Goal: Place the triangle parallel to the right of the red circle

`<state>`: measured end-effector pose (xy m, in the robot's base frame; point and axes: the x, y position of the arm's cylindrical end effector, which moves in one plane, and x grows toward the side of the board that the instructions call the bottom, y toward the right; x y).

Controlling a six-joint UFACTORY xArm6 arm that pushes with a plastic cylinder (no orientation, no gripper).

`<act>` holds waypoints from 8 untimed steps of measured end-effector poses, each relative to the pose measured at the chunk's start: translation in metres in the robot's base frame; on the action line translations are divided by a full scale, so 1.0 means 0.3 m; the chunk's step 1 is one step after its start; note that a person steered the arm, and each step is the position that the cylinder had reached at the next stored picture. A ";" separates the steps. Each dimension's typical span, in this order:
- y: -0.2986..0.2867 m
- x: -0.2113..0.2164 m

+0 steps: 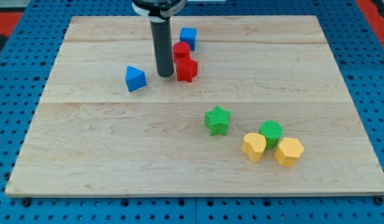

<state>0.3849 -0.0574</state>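
The blue triangle [135, 78] lies on the wooden board, left of centre in the upper half. The red circle [181, 50] stands to its upper right, with a red star-like block [187, 70] touching it just below and a blue cube [188, 37] just above it. My tip [165, 76] rests on the board between the blue triangle and the red star-like block, close to the left of the red one. The rod rises to the view's top and hides a little of the board behind it.
A green star [217, 120] lies right of centre. A green circle [271, 132], a yellow heart-like block [254, 146] and a yellow hexagon [288, 151] cluster at lower right. The board [86, 155] sits on a blue perforated table.
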 end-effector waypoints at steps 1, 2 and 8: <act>0.004 0.168; -0.282 0.306; 0.049 0.150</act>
<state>0.4298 -0.0427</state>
